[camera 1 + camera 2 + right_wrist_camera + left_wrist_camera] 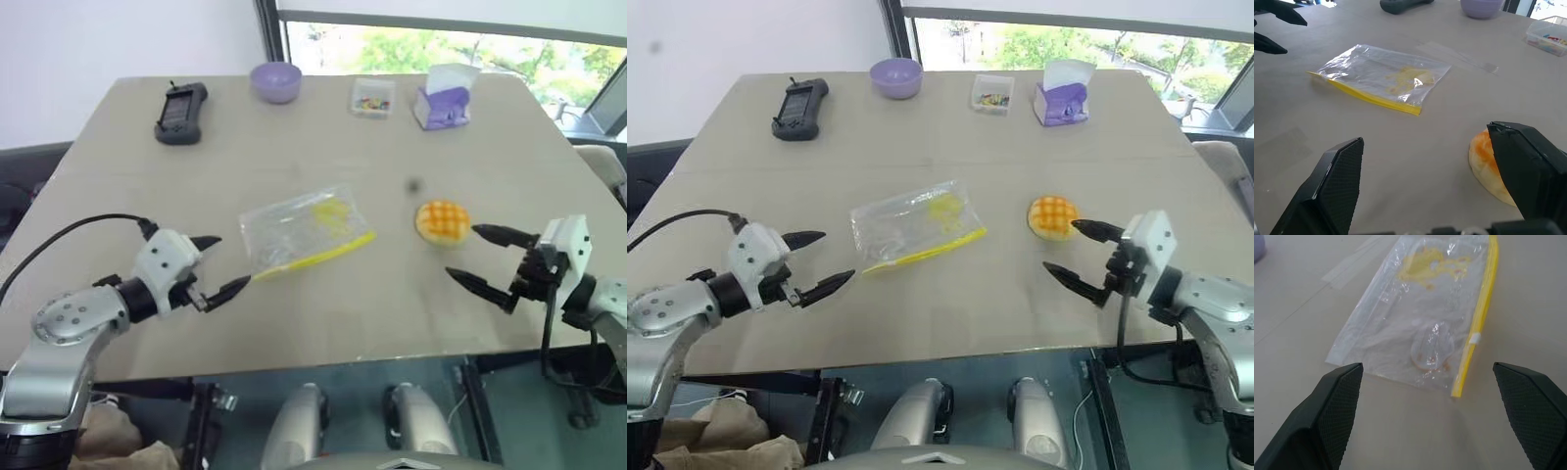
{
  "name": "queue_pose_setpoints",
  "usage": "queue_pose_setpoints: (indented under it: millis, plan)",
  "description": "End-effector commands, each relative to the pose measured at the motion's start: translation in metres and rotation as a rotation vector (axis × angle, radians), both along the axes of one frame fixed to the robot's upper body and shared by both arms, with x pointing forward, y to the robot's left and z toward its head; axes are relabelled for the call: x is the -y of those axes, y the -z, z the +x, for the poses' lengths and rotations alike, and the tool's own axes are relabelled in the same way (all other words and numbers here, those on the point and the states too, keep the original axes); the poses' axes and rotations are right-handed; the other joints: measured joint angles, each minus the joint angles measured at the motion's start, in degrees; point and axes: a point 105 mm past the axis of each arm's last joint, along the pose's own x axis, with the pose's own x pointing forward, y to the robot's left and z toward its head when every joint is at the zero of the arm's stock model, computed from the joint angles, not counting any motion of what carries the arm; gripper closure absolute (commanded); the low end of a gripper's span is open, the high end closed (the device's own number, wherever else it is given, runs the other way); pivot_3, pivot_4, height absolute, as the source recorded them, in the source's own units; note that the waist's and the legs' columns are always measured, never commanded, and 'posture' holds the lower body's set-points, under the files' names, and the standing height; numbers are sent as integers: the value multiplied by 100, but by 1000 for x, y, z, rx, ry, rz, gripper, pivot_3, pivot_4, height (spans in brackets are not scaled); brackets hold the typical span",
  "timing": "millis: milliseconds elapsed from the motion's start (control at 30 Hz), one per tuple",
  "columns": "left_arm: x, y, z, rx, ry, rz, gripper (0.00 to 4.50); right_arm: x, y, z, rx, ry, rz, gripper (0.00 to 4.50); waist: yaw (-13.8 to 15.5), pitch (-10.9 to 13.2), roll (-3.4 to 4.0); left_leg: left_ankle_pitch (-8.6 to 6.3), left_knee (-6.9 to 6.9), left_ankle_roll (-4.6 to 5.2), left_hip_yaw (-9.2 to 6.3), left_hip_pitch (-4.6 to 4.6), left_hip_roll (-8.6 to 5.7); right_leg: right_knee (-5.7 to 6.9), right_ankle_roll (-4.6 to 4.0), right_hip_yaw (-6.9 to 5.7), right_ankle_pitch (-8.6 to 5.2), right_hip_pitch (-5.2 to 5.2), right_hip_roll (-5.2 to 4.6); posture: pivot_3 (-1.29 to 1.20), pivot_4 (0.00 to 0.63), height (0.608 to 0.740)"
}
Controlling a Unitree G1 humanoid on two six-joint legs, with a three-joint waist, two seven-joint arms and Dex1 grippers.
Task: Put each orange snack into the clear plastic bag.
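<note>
One orange snack (442, 221), a round yellow-orange disc with a darker grid, lies on the table right of centre; its edge shows in the right wrist view (1484, 164). The clear plastic bag (305, 231) lies flat mid-table, its yellow seal strip (1480, 318) on the near side. My left gripper (220, 264) hovers open just left of the bag's near corner, nothing between its fingers. Just right of the snack and slightly nearer, my right gripper (482, 258) is open and empty, one fingertip (487, 233) close beside the snack.
Along the table's far edge sit a black handset (181, 112), a purple bowl (275, 81), a small clear box of coloured bits (372, 98) and a purple tissue box (443, 101). A black cable (69, 235) trails from my left arm.
</note>
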Motion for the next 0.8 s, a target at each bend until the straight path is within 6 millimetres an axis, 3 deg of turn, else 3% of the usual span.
queue_pose_setpoints:
  millis: [33,233,333,433,567,800]
  plan:
    - [11,6,5,120,20,189,0,-22,-9,-5,69,-84,-41,83,6,0,0,0,0,0,1,1,0,0,0,1,0,0,0,0,150,740]
    - [8,15,8,146,-10,151,0,-37,-10,-6,81,-110,-24,83,43,0,0,-1,-2,-1,-1,0,3,-1,0,0,0,-1,3,0,150,740]
    - [-12,19,10,87,-68,118,0,-39,-10,-5,85,-108,-30,83,40,0,0,-1,-2,-1,-1,0,3,-1,0,-1,0,-2,2,0,150,740]
    - [-17,21,4,-251,-218,-358,0,-39,-9,-4,87,-109,-37,83,33,1,-1,-1,-2,-1,-3,-1,5,0,5,-3,-3,-3,4,0,150,740]
    - [-15,27,-10,-530,-274,-515,0,-39,-8,-4,86,-109,-35,83,27,1,-1,-1,0,-1,-7,1,4,5,22,-6,-11,-1,5,0,150,740]
    - [-10,20,6,-654,-368,-686,0,-38,-6,-7,84,-108,-37,83,45,-1,-6,0,4,-1,-12,12,2,13,21,-6,-11,10,11,0,150,740]
